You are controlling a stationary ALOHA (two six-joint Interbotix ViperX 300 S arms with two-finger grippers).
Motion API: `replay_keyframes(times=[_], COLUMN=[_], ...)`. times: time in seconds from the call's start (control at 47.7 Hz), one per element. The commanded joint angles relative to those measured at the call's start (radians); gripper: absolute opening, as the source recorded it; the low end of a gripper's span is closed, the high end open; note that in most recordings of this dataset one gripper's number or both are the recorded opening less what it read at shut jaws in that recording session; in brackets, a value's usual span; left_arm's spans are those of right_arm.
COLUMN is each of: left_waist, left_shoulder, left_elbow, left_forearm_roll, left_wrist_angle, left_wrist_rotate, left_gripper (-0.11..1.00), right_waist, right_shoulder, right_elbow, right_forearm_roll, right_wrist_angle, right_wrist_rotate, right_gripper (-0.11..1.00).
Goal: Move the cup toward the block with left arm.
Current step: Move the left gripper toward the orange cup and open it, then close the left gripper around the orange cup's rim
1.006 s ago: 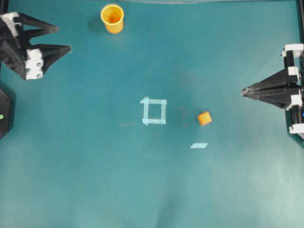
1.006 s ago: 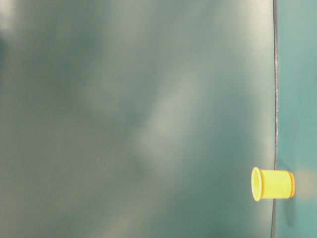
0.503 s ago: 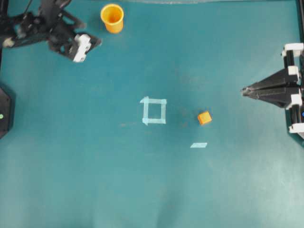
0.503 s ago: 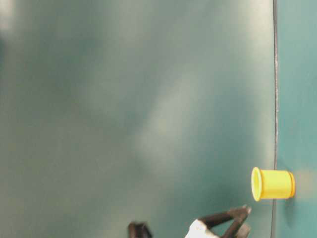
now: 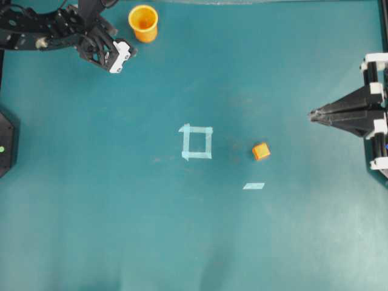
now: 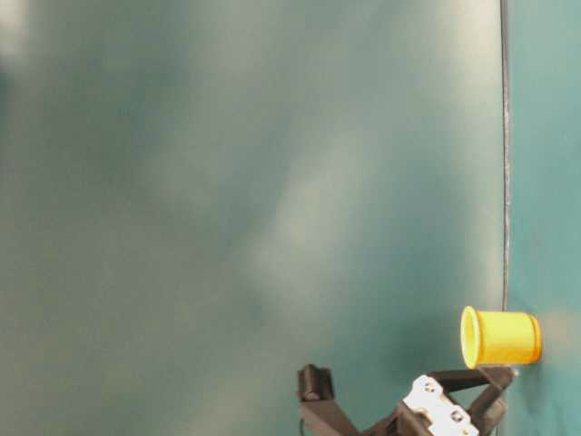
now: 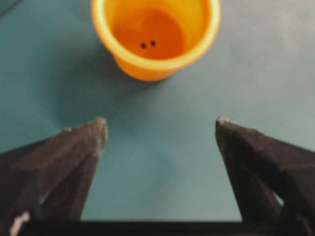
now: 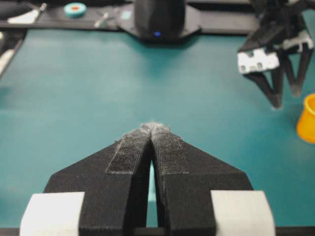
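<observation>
The yellow-orange cup [image 5: 143,23] stands upright at the table's far edge, left of centre. It also shows in the table-level view [image 6: 499,337] and the left wrist view [image 7: 155,34]. My left gripper [image 5: 121,40] hovers just left of it, tilted down, open and empty. Its fingers [image 7: 74,147] stand wide apart, with the cup ahead of them and a gap of bare mat between. The tiny orange block [image 5: 261,151] lies right of centre. At the right edge, my right gripper [image 5: 312,115] rests shut and empty, its tips pressed together [image 8: 151,129].
A pale blue tape square [image 5: 196,142] marks the middle of the teal mat, and a short tape strip [image 5: 254,185] lies below the block. A black device [image 5: 5,142] sits at the left edge. The cup stands close to the mat's far border.
My left arm has come down from the left edge and moved right, so its open gripper now sits beside the cup. The cup, the block and the right arm have not moved.
</observation>
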Motion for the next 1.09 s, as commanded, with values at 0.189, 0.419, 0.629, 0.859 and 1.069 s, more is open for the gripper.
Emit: replay_keyframes(times=[0.189, 0.419, 0.629, 0.859, 1.069], left_waist=[0.012, 0.023, 0.023, 0.025, 0.025], left_shoulder=[0.06, 0.107, 0.135, 0.16, 0.164], left_elbow=[-0.097, -0.163, -0.206, -0.221, -0.221], left_forearm_roll=[0.0, 0.0, 0.0, 0.0, 0.0], left_wrist_angle=[-0.023, -0.023, -0.023, -0.023, -0.014], left_wrist_rotate=[0.003, 0.011, 0.012, 0.012, 0.011], left_gripper=[0.87, 0.87, 0.87, 0.86, 0.85], right_waist=[0.002, 0.002, 0.0, 0.002, 0.002], right_shoulder=[-0.003, -0.003, -0.003, -0.003, -0.003], right_elbow=[-0.032, -0.037, -0.04, -0.04, -0.041], right_forearm_roll=[-0.003, -0.003, -0.003, -0.003, -0.003], right_wrist_angle=[-0.005, -0.005, -0.005, -0.003, -0.003], right_wrist_rotate=[-0.002, -0.002, -0.003, -0.005, -0.005], right_gripper=[0.0, 0.0, 0.0, 0.0, 0.0])
